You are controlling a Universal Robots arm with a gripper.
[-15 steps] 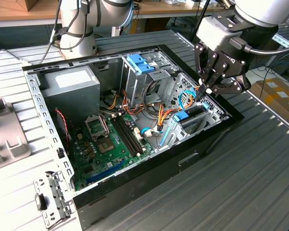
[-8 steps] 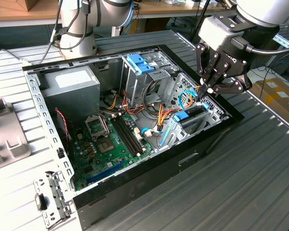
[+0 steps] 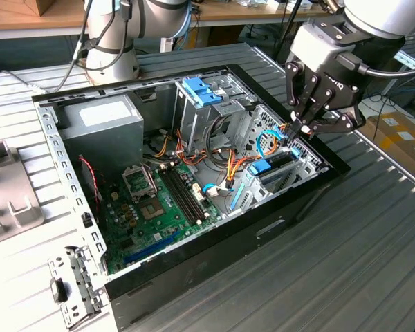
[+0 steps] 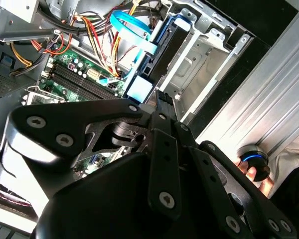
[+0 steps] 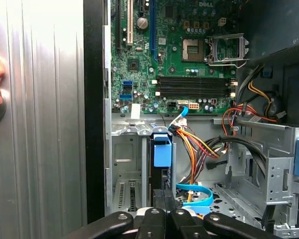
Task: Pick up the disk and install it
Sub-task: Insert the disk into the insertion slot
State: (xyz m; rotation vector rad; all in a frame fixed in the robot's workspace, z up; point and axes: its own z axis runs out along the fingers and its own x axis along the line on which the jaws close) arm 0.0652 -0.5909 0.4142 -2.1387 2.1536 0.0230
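From the exterior view's left: the grey power-supply box [image 3: 102, 124], the green motherboard [image 3: 159, 207], then the disk [image 3: 275, 163] — seated edge-up in the drive bay [image 3: 301, 166], showing its dark narrow edge and bright blue tab [image 5: 162, 149]. The gripper [image 3: 299, 128] is shut at the disk's end.

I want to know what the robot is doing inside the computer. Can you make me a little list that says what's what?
place: open computer case lying on a metal table
gripper: down at the drive bay, fingers closed together
disk: standing on edge in the bay, blue tab showing
green board: motherboard on the case floor
grey box: power supply in the far corner
cables: orange, yellow and blue, beside the bay
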